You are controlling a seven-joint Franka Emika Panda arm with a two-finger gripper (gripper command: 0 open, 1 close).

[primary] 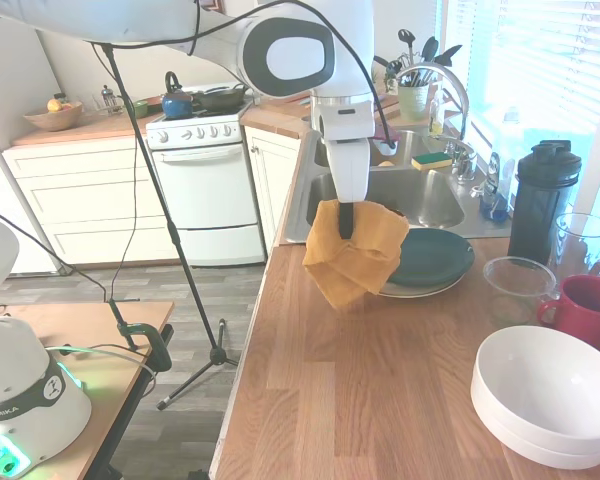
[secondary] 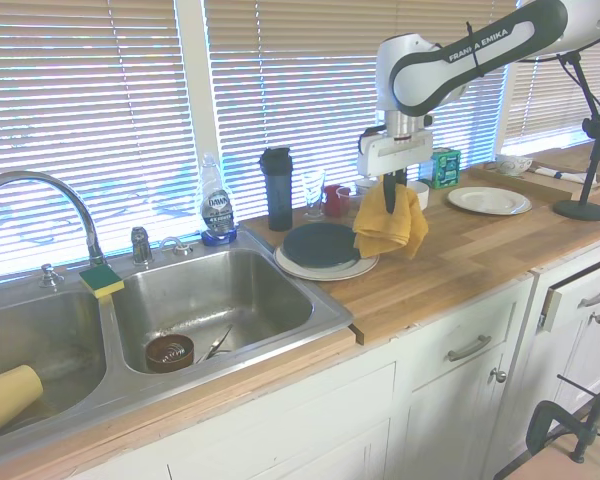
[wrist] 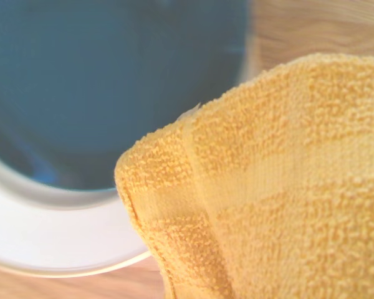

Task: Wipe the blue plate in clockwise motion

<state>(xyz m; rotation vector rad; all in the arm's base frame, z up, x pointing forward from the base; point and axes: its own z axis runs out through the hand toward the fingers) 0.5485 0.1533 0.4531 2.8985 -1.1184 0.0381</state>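
"FRANKA EMIKA" arm (secondary: pixel 470 55), gripper (secondary: pixel 391 190) w/ yellow cloth (secondary: pixel 390 225) beside blue plate (secondary: pixel 320 245).

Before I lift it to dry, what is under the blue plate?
A larger white plate lies under the blue plate; only its rim shows around the edge, resting on the wooden counter. Its middle is covered. The yellow cloth in the gripper hangs beside them.

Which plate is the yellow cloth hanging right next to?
The blue plate, stacked on a larger white plate beside the sink. The yellow cloth held by the hand hangs at its edge. The other white plate sits alone farther along the counter.
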